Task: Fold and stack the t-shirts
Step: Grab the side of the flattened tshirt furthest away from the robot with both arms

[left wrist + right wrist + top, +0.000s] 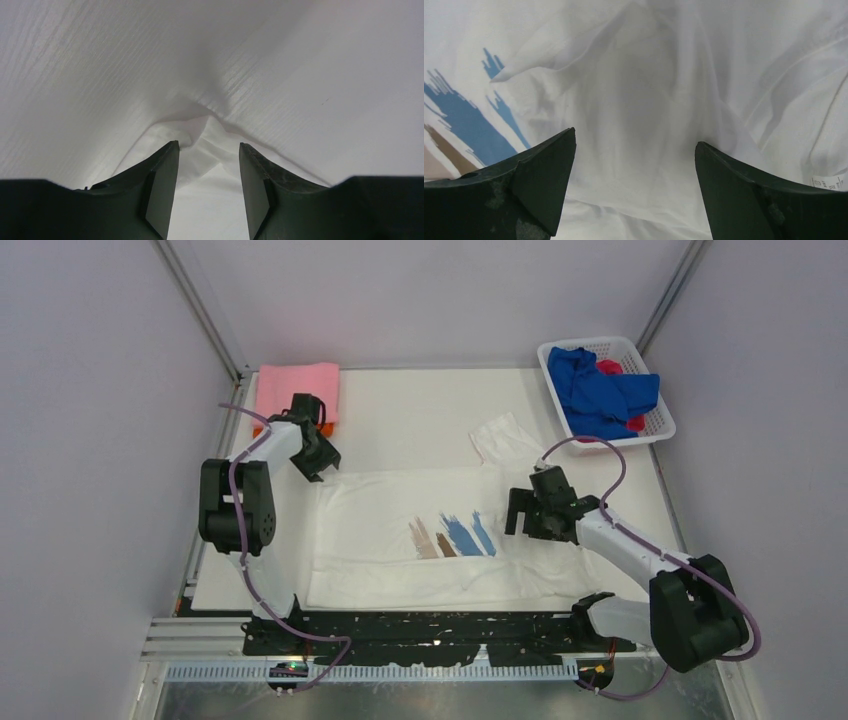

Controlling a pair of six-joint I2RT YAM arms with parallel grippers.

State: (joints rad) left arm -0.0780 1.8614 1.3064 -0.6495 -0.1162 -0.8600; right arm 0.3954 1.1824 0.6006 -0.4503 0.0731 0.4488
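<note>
"Shirt (pixel 380 502) is where?"
"Mid-table, flat. Left gripper (pixel 208 145) stands half closed around its corner fold; grip I cannot tell. Right gripper (pixel 635 136) hangs wide open above. Pinch deep before lifting."

A robotics lab cell: bare pale panel walls (pixel 420 290) on aluminium framing posts (pixel 205 312) close in a white table (pixel 400 420), and the left arm (pixel 238 502) and right arm (pixel 640 552) (purple cables (pixel 580 439) looping off each) stand bolted to a black plate (pixel 420 635) at its near edge.
</note>
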